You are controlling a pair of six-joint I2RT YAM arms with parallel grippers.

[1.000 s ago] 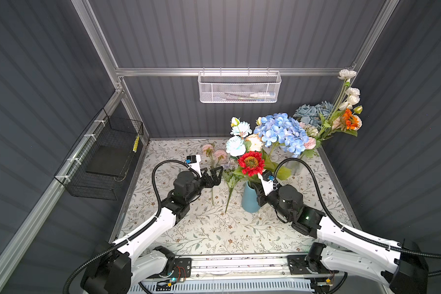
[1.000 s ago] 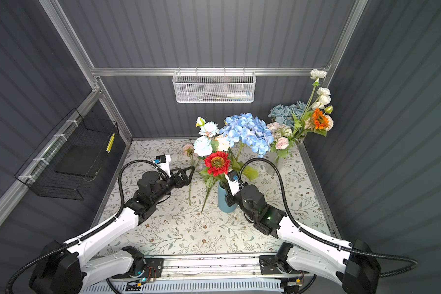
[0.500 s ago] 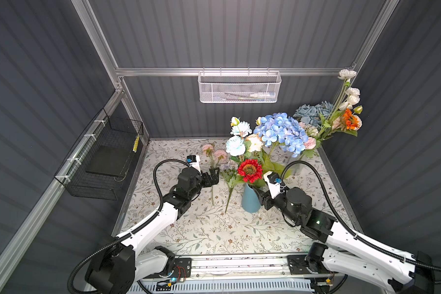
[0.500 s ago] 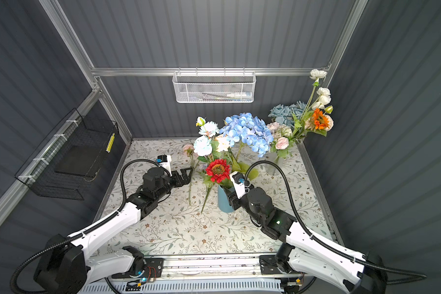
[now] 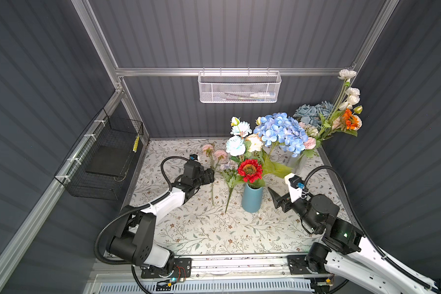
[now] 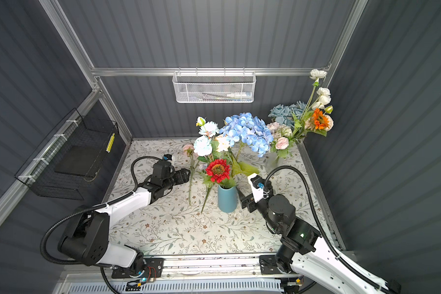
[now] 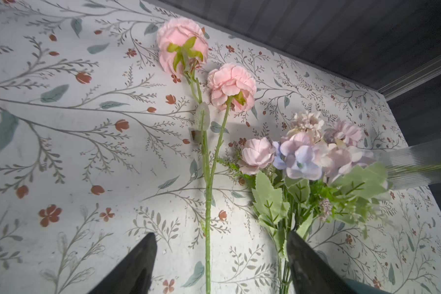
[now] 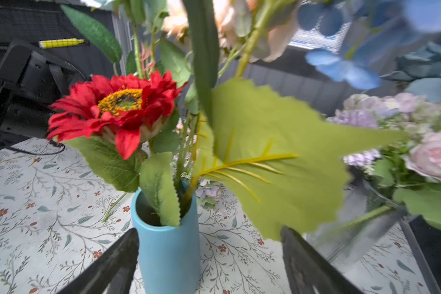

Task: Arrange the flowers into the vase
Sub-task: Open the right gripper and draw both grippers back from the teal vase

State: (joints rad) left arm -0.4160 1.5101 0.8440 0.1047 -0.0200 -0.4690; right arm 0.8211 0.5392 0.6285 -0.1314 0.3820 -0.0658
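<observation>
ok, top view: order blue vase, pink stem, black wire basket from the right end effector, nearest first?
1. blue vase, centre, beside the right end effector
2. pink stem, lying left of the vase
3. black wire basket, left wall

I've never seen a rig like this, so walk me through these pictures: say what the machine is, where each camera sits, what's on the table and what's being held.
This is a robot with two arms working at a flower-patterned table. The two wide pictures look down from one overhead camera head. The two close-ups come from a camera on each arm's wrist.

The left arm reaches over a pink flower spray lying flat on the table. Its jaws are open on either side of the stem and do not grip it. A lilac spray lies beside it.

The right arm points at the blue vase, which already holds a red flower and others. Its jaws are open and empty.
</observation>
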